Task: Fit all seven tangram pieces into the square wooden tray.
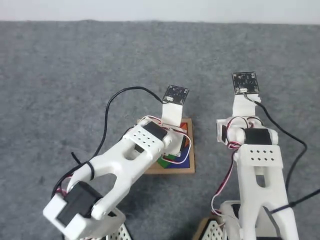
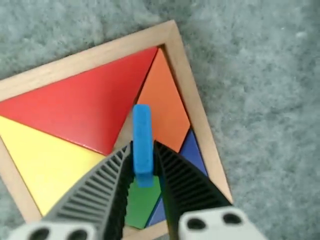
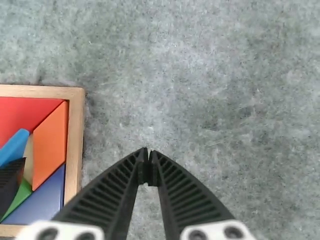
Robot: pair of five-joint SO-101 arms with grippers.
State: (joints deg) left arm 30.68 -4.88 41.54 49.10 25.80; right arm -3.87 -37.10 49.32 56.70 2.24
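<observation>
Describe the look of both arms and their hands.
Both the left arm and right arm have white plastic shells with rows of small holes, black motors, red and white wires at the joints and a black cable. The left hand and right hand have black ribbed fingers tapering to points.

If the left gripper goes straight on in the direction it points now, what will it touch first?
Probably the bare floor of the tray: the left gripper holds the blue piece on edge, over the open gap between the red triangle and the orange piece. Height is unclear.
</observation>
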